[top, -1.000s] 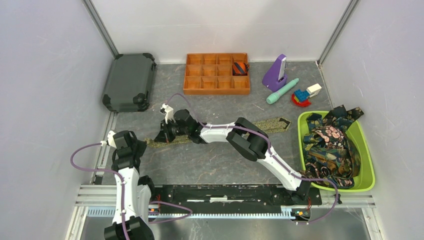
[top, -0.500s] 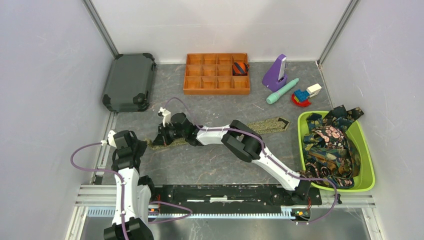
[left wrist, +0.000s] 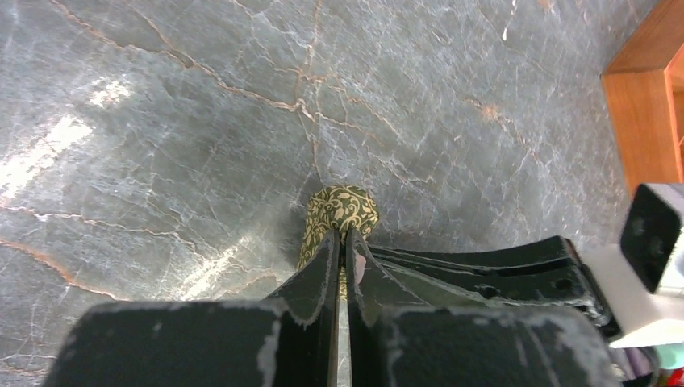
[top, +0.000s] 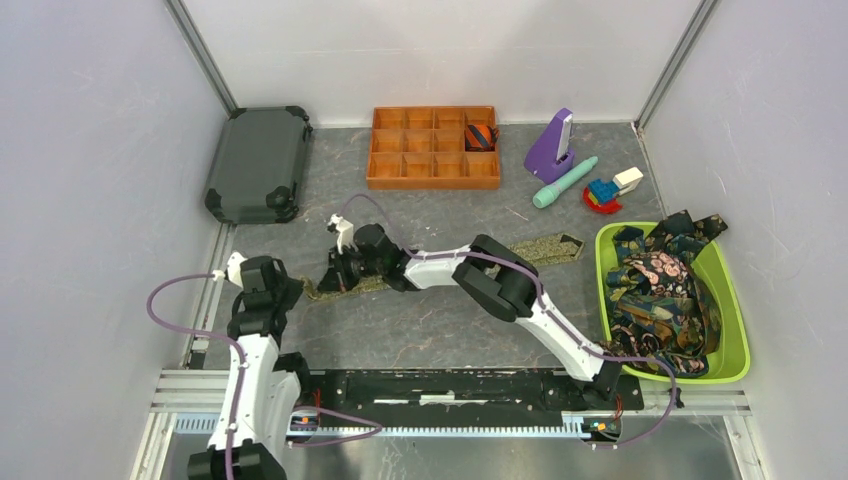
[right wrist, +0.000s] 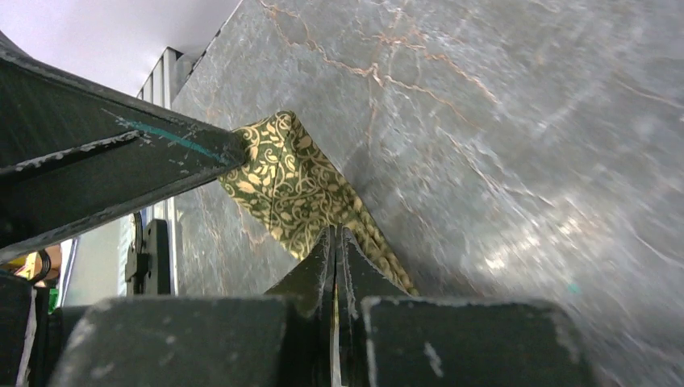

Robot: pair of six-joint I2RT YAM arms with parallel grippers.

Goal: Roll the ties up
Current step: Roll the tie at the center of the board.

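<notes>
The olive-green tie [top: 540, 250] lies across the table from left to right. My left gripper [top: 297, 292] is shut on its narrow left end [left wrist: 342, 208], the patterned tip poking out past the fingertips. My right gripper [top: 332, 278] is shut on the same tie [right wrist: 282, 181] just to the right, its fingers [left wrist: 500, 266] close beside the left ones. Several dark paisley and floral ties [top: 662, 295] are piled in the green bin [top: 735, 340]. A rolled orange-navy striped tie [top: 481, 135] sits in the wooden tray [top: 420, 168].
A dark hard case [top: 258, 163] lies at the back left. A purple stand [top: 552, 143], a teal stick [top: 565, 181] and small toy blocks [top: 610, 188] are at the back right. White walls enclose the table.
My left gripper has moved right, toward the right gripper. The tie's left end has drawn in slightly to the right. My right gripper has shifted a little but stays on the tie.
</notes>
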